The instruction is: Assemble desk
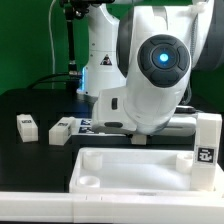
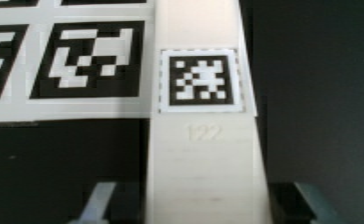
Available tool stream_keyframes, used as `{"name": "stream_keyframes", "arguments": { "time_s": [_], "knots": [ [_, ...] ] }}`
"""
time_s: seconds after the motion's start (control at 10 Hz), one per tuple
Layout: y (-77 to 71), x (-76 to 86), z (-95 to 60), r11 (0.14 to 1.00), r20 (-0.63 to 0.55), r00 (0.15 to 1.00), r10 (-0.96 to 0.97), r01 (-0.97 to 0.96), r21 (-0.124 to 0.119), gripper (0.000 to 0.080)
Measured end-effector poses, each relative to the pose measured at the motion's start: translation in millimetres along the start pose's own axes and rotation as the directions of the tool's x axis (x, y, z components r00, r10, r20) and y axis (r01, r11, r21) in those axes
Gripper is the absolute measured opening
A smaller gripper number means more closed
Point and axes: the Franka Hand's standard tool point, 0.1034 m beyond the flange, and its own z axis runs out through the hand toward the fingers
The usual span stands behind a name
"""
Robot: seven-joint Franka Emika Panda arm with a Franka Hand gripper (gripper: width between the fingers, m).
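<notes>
Exterior view: arm (image 1: 150, 80) hides most of the marker board (image 1: 88, 124). Desk panel (image 1: 130, 168) lies camera-side of the board, two legs (image 1: 27, 126) off its exterior view's left, upright leg (image 1: 207, 150) off its right.
Wrist view: hand (image 2: 202, 195) narrow and gripping, fingers (image 2: 104, 200) closed on tagged leg (image 2: 202, 140), just beside the board (image 2: 72, 60).

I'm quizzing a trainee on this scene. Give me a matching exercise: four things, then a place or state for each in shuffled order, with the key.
Things:
1 tabletop
2 marker board
3 wrist-view leg
4 leftmost leg

Places or states:
A between the fingers
B lying on the black table, exterior view's left
C front of the exterior view
D carries several tags

Pairs: 1-C, 2-D, 3-A, 4-B
</notes>
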Motion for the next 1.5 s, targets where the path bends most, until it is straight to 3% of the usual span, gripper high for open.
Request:
{"name": "stream_keyframes", "arguments": {
  "time_s": [0.1, 0.2, 0.3, 0.8, 1.0, 1.1, 1.2, 1.5],
  "knots": [
    [9.9, -2.8, -16.8, 0.998, -0.025, 0.999, -0.048, 0.048, -0.029, 0.0288],
    [16.8, -16.6, -49.2, 0.997, -0.062, 0.996, -0.07, 0.068, -0.025, 0.0288],
    [21.1, -27.8, -70.5, 0.998, -0.083, 0.994, -0.067, 0.066, -0.016, 0.0288],
    [22.8, -13.8, -86.8, 0.997, -0.413, 0.907, -0.081, 0.075, -0.03, 0.029],
    [33.5, -16.8, -127.9, 0.994, -0.524, 0.845, -0.103, 0.097, -0.039, 0.029],
    [32.1, -23.0, -146.5, 0.995, -0.561, 0.822, -0.102, 0.095, -0.041, 0.029],
    [27.8, -26.3, -152.7, 0.995, -0.571, 0.815, -0.099, 0.093, -0.041, 0.029],
    [29.9, -17.8, -158.6, 0.995, -0.725, 0.682, -0.098, 0.085, -0.054, 0.029]
  ]
}}
